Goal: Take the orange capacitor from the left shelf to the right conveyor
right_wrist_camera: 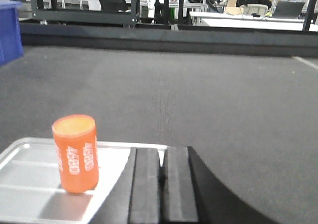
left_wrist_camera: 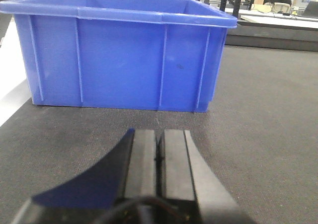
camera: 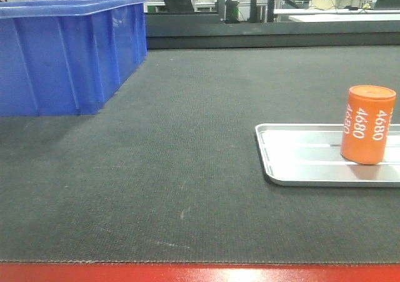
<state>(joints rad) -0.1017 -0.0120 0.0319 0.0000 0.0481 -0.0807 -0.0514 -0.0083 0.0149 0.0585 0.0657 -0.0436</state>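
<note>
L fingers at bottom centre of the left wrist view are clenched, pads pressed together w/ only a thin seam between, nothing in them; they hang over the dark conveyor belt. R fingers at bottom centre of the right wrist view are likewise clenched and hold nothing. The orange capacitor stands upright, apart from the R fingers, to their left in the lower left of that frame, on a flat silver tray; the fingers sit at the tray's right edge, not touching the can. Front view shows the capacitor at far right, mid-height, white "4680" down its side, on the tray, which lies on the belt and runs off the right frame edge. Room: belt is open across the centre and lower left of the front view, w/ a red front edge along the bottom. Blue bin fills the upper left there; in the left wrist view the bin spans most of the upper frame just ahead of the L fingers, belt open to its right. Only the front view shows the red edge; both it and the right wrist view show bin and tray together, and the can's top face; only the right wrist view shows the can's gap to the fingers; left wrist view shows no capacitor. No shelf rack clearly seen in any view.
</note>
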